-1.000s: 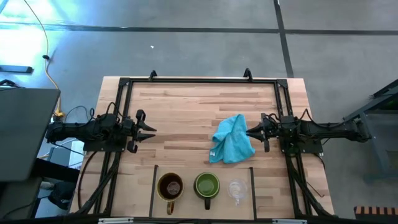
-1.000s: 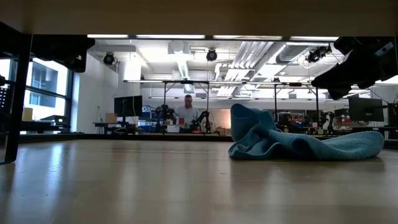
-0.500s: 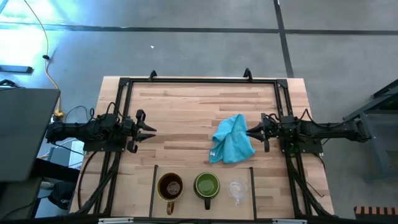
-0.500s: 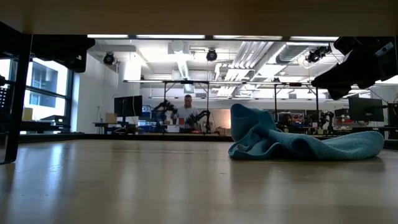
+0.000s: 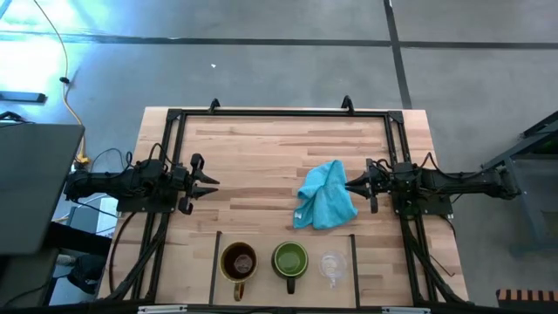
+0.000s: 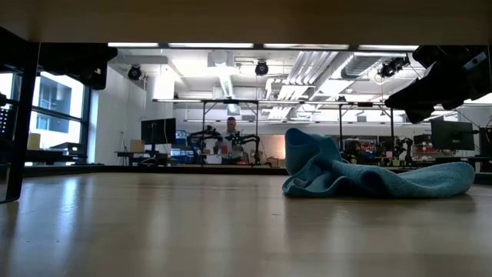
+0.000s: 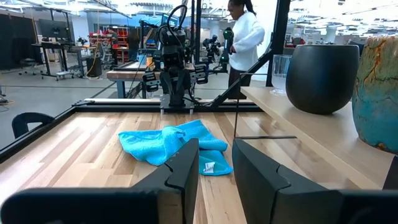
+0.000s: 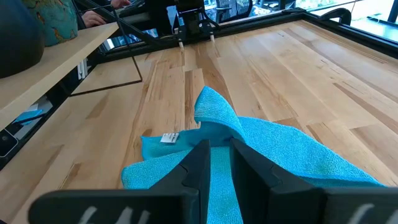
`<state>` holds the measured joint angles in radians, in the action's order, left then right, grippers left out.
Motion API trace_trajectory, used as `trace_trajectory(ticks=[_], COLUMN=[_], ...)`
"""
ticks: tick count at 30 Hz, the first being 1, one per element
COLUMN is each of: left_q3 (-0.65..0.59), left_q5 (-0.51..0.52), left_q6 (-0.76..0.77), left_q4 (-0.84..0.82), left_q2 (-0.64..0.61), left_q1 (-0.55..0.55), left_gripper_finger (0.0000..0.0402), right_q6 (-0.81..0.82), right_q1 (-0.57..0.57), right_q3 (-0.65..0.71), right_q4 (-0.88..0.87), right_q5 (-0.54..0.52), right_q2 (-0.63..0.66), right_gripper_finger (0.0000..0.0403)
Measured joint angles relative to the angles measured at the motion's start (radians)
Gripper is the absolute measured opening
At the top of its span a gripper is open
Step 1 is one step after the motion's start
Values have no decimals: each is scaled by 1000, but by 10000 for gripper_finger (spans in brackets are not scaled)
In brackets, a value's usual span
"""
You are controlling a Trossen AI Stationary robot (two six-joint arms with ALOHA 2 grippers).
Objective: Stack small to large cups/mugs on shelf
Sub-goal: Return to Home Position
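Observation:
Three cups stand in a row on the shelf (image 5: 264, 247) at the table's near edge: a brown mug (image 5: 238, 262) on the left, a green mug (image 5: 290, 259) in the middle and a clear glass cup (image 5: 332, 265) on the right. Each rests upright on its base, mouth up. My left gripper (image 5: 212, 183) hangs level at the table's left side, open by a narrow gap with nothing in it (image 7: 216, 149). My right gripper (image 5: 349, 185) hangs at the right side, just above the edge of a turquoise cloth (image 5: 327, 196), open by a narrow gap (image 8: 219, 146).
The crumpled turquoise cloth (image 6: 369, 177) lies right of the table's middle. Black frame rails (image 5: 279, 112) run along the table's far and side edges. Thin black bars (image 5: 215, 262) bound the shelf bay. Beyond the table a person (image 6: 231, 138) stands in the room.

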<state>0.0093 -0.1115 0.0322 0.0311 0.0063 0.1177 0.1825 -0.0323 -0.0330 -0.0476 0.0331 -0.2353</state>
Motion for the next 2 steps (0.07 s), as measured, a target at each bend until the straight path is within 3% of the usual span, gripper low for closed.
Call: trace_trajectory(ticks=[2], left_q3=[0], left_q5=[0], left_q6=[0], left_q4=[0], left_q2=[0], left_q1=[0], left_gripper_finger=[85], right_q6=[0], right_q1=[0], right_q3=[0], right_q4=[0], right_q5=[0], right_q2=[0], right_gripper_finger=[53])
